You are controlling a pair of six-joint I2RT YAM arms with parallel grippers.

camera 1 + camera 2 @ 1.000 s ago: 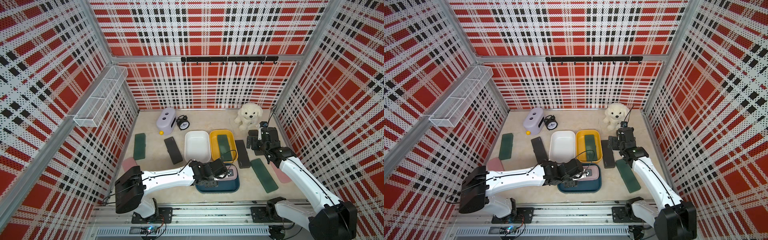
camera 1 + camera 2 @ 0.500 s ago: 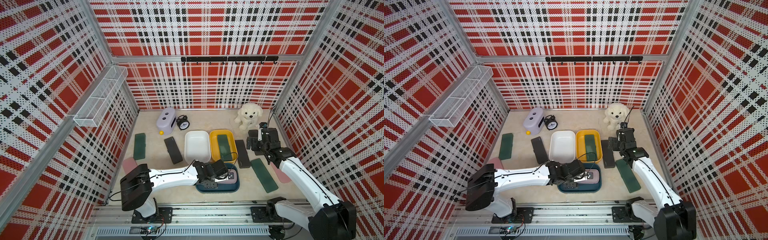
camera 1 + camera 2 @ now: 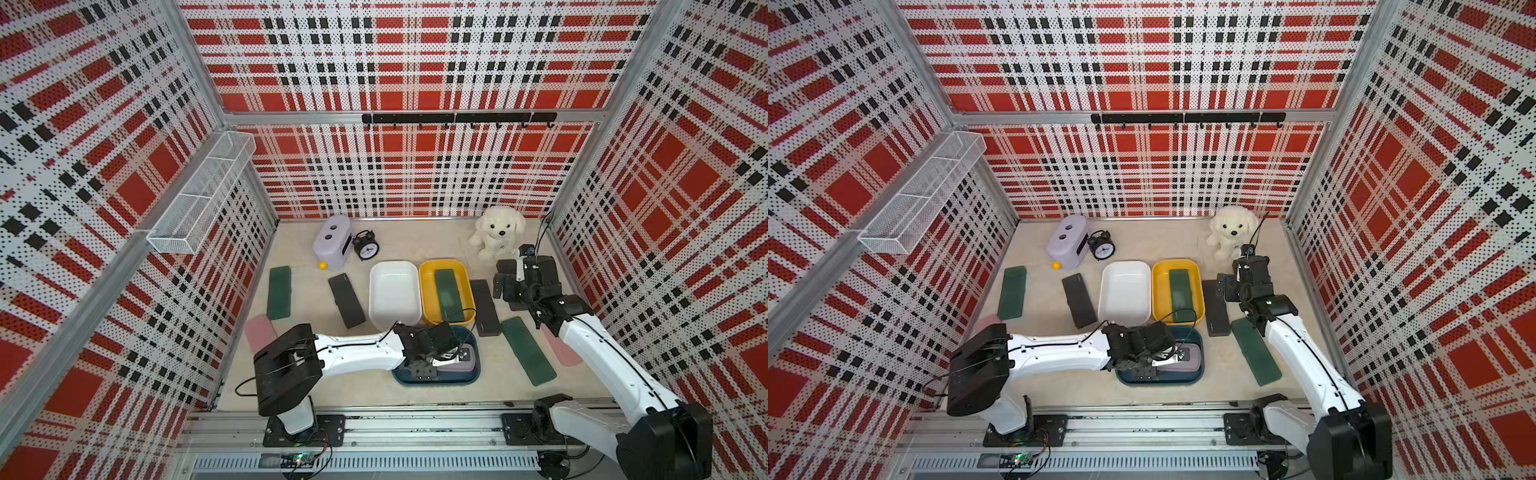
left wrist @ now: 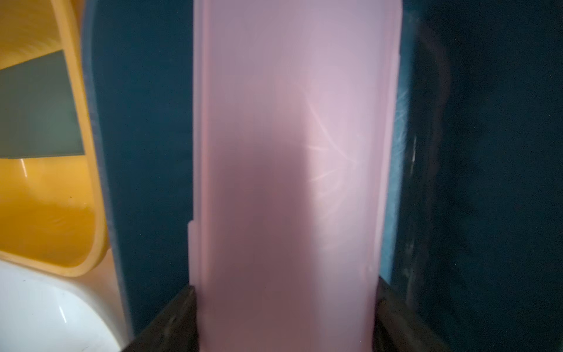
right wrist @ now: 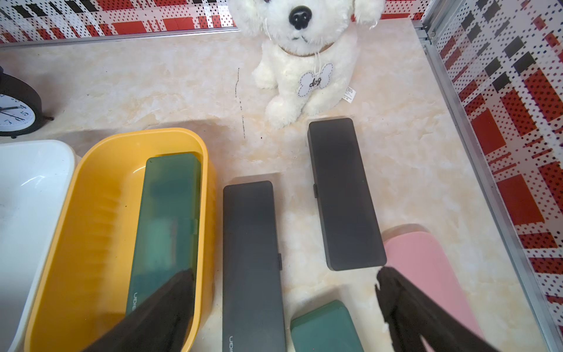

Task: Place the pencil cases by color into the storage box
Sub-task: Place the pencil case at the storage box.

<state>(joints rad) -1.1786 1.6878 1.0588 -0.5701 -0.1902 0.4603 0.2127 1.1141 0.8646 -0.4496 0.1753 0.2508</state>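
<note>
- Left arm (image 3: 357,353): glossy white shells between black joints, with a boxy black shoulder housing (image 3: 286,370).
- Right arm (image 3: 602,361): matching white shells, black wrist blocks and a black shoulder.
- Thin black cables (image 3: 540,235) trail along both arms.
- Left end effector (image 4: 285,320) and right end effector (image 5: 283,317): matte black, tapering fingers (image 5: 158,314).
- Black base plates (image 3: 328,428) sit under each arm.

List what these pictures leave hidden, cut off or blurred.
1. The pink pencil case in the blue bin, between the jaws of the left gripper: the left wrist view is blurred and cuts off its far end; in both top views that gripper covers most of it.
2. The black pencil case nearest the plush dog: in both top views mostly hidden under the right gripper.
3. The alarm clock: cut off by the right wrist view's edge.
</note>
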